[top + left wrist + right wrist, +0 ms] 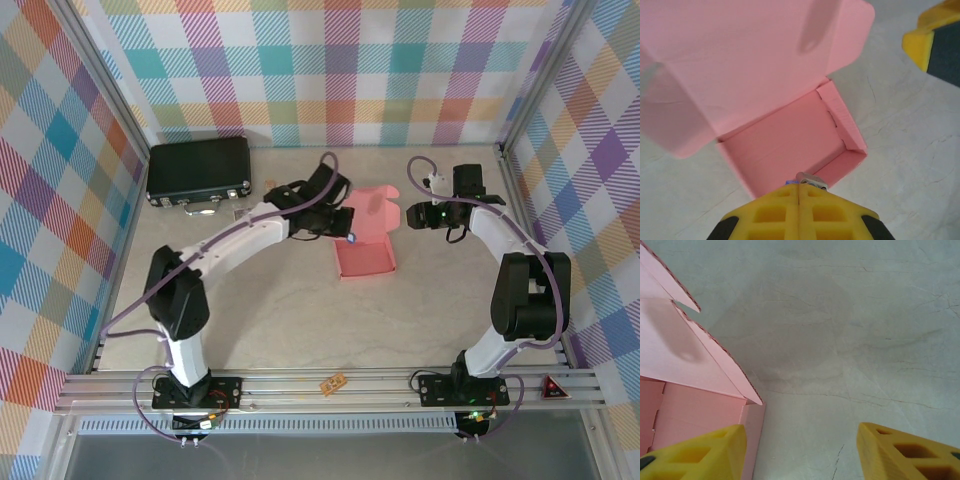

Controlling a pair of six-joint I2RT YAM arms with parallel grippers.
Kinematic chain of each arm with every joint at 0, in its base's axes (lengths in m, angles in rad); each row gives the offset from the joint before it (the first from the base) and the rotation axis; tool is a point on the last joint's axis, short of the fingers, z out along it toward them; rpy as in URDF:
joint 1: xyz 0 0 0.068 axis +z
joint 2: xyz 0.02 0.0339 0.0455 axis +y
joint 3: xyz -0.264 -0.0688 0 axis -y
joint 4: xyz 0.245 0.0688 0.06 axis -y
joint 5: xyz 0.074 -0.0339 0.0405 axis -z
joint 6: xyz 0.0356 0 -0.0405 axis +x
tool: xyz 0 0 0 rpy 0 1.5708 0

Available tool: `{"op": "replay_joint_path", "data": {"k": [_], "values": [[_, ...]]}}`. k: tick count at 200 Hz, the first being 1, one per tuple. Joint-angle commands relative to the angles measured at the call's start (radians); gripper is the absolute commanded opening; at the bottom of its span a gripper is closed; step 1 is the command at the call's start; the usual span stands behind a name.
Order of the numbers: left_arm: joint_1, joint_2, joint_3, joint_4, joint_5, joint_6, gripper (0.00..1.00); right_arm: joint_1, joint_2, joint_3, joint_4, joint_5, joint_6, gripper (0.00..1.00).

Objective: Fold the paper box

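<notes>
Paper box [365, 258] lid raised, left pincer [799, 192] closed, right pincer [801, 434] spread

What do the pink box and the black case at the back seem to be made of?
The paper box looks like thin matte cardboard: sharp creases, finely ribbed cut edges. The black case seems rigid plastic or similar, faintly glossy; too small to be sure.

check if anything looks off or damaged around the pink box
Nothing looks damaged. The paper box sits as an open tray, walls up, lid raised with its side flaps unfolded. Only oddity: a small orange tag lying askew on the near frame rail.
</notes>
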Motion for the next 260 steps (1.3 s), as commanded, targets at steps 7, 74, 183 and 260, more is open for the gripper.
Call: {"op": "replay_joint_path", "data": {"k": [7,74,183,260], "values": [[-0.016,0.072,0.050,0.021,0.042,0.000,0.00,-0.002,-0.033,-0.007,0.003,-0.003,0.010,0.60],[-0.018,0.204,0.072,0.090,0.096,0.010,0.00,-0.002,-0.035,-0.007,0.003,-0.016,0.020,0.60],[0.018,0.068,0.040,0.024,-0.048,0.067,0.44,-0.001,-0.026,0.007,0.008,-0.134,-0.047,0.61],[0.154,-0.013,0.013,-0.056,-0.112,0.167,0.54,0.011,0.060,0.101,-0.037,-0.226,-0.156,0.61]]}}
